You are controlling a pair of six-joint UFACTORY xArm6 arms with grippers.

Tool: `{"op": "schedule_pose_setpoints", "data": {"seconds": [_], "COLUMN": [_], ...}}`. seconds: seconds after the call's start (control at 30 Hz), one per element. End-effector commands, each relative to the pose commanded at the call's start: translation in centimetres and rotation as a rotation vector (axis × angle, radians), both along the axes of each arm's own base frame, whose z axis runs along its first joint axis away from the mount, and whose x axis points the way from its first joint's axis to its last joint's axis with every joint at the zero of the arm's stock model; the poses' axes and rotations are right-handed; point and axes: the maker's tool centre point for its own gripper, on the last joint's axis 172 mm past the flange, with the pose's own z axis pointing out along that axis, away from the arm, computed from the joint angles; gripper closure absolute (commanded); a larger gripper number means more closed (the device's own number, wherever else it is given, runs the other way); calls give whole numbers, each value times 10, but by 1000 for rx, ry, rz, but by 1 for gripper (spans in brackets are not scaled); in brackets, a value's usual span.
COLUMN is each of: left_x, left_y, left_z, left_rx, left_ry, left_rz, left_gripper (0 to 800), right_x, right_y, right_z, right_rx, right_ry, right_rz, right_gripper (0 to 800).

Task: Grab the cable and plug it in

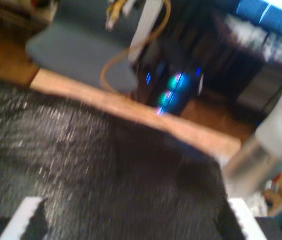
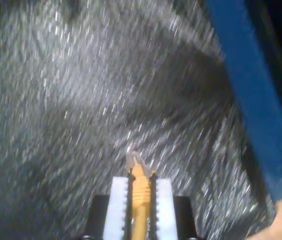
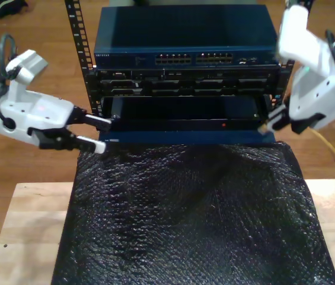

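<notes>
Second gripper (image 2: 140, 197) is clamped on the cable (image 2: 140, 190): yellow boot pinched between the two white serrated pads (image 2: 118, 200), clear plug (image 2: 134, 160) sticking out past the tips. Grab is done, so this looks like the carry-to-port step.

In the exterior view that gripper (image 3: 272, 123) sits at the view's right, just off the right end of the rack's (image 3: 185, 71) dark lower shelf, plug end (image 3: 264, 127) pointed inward. Rest of the yellow cable trails down and off toward the view's right edge.

Beyond the plug the wrist view is motion-blurred: black bubble-wrap mat (image 2: 81, 100) below, blue rack edge (image 2: 250, 90) to one side.

First gripper (image 3: 93, 133) is at the exterior view's left, jaws apart, holding nothing, tips near the rack's left post just above the mat edge. Its wrist view gives white fingertips (image 1: 25, 216) over the mat, floor and a lit PC case (image 1: 173, 92) beyond.

Ports: the blue switch (image 3: 185, 41) on top of the rack has two rows of jacks (image 3: 194, 59), well above and inboard of the plug.

Next move, my read: lift the plug, bring it in to face a jack, square it up with the latch tab oriented correctly, then push straight in. Can't tell tab orientation from this blur.
</notes>
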Motion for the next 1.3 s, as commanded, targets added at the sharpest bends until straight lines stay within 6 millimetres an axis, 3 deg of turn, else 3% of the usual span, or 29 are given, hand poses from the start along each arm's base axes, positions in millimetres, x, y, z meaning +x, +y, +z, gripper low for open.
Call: {"op": "schedule_pose_setpoints", "data": {"seconds": [0.13,0.37,0.57,0.8,0.97,1.13,1.3], "left_x": [-14,-30,-48,-83,-100,-132,-168], "left_y": [17,71,111,156,197,243,262], "left_z": [-14,-51,-68,-84,-86,-92,-107], "left_rx": [123,390,532,573,574,601,568], "left_ry": [-15,-85,-133,-172,-223,-225,-232], "left_rz": [-48,-138,-257,-340,-344,-365,-405], "left_gripper": [2,2,2,0,0,0,0], "right_x": [-4,-3,-2,-2,-1,-1,-2], "right_y": [-6,-16,-16,-15,-15,-14,-12], "right_z": [-14,-39,-44,-48,-48,-48,-49], "right_rx": [-29,-78,-81,-79,-81,-80,-79], "right_ry": [54,113,127,143,142,145,146], "right_rz": [-8,-30,-38,-57,-55,-59,-54], "right_gripper": [800,800,800,800,800,800,800]}}
